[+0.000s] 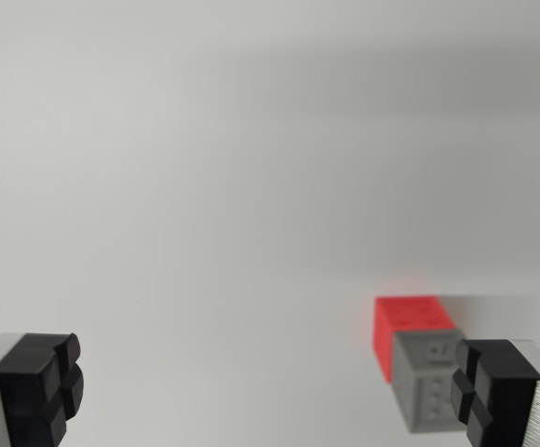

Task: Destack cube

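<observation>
The end effector [268,391] stands with its two black-padded fingers wide apart, one finger [39,386] at the wrist view's lower left corner and the other [495,391] at the lower right. A grey cube shows between them, at the right end of the gap; the rest of the gap holds only bare surface.

The grey cube [426,380] sits near the wrist view's lower right, just beside the inner face of the right-hand finger, which overlaps its edge in the picture; whether they touch cannot be told. Small dark marks show on the grey cube's faces, too blurred to read. A red cube [410,326] lies directly behind it, its front partly hidden by the grey one. From this angle it is unclear whether the grey cube rests on top of the red cube or stands in front of it on the counter [205,205].

The counter is a plain, pale grey-white surface filling the rest of the view. No edge or corner of it shows. The whole middle, left and far part of the surface is open, with the two cubes the only things on it.
</observation>
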{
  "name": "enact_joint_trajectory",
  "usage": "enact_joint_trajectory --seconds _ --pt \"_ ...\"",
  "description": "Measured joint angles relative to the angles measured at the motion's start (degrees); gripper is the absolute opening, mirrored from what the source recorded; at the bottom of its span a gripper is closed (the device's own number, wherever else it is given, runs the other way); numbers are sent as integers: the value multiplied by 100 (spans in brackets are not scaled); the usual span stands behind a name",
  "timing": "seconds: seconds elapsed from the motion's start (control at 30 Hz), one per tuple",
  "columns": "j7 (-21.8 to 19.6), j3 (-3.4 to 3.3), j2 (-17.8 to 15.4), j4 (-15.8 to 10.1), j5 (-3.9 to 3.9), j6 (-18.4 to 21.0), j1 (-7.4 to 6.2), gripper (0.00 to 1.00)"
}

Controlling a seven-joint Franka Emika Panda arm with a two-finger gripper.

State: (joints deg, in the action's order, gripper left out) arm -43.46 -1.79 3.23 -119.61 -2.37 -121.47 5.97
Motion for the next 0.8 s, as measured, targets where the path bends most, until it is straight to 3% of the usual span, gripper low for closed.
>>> enact_joint_trajectory --seconds 0.43,0.8 --pt "324 -158 -319 -632 16 -337 123 100" --pt "685 -350 -612 -1243 17 -683 258 100"
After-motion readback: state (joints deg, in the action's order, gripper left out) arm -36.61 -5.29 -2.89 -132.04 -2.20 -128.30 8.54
